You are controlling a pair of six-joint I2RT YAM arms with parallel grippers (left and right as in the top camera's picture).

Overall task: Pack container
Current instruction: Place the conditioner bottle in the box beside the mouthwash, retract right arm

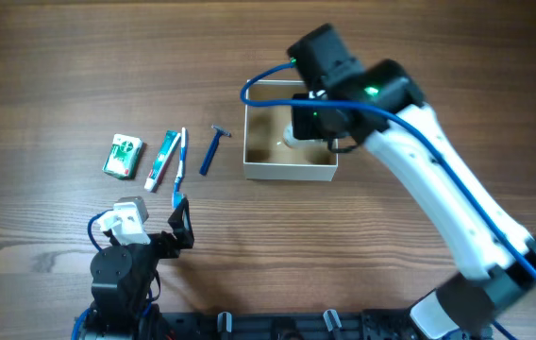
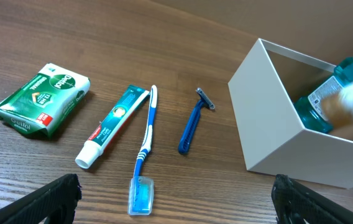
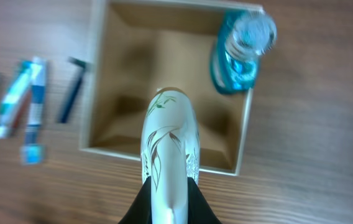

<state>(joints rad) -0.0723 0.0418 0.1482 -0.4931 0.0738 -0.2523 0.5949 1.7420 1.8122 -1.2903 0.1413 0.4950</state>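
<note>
Since the white bottle point(image 3: 169, 143) belongs in the box point(image 3: 164, 50), the right gripper point(image 3: 169, 198) clasps it just above; the left gripper point(image 2: 176, 196) gapes empty.

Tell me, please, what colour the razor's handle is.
Blue; the razor shows best in the left wrist view.

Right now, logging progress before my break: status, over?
Left gripper open, empty. Right gripper shut on white bottle, over container. Teal bottle inside; razor, toothbrush, toothpaste, soap outside.

overhead: top-down, far | left wrist: low, oblique | right wrist: close, downward | shared: container point(image 1: 290, 171)
</note>
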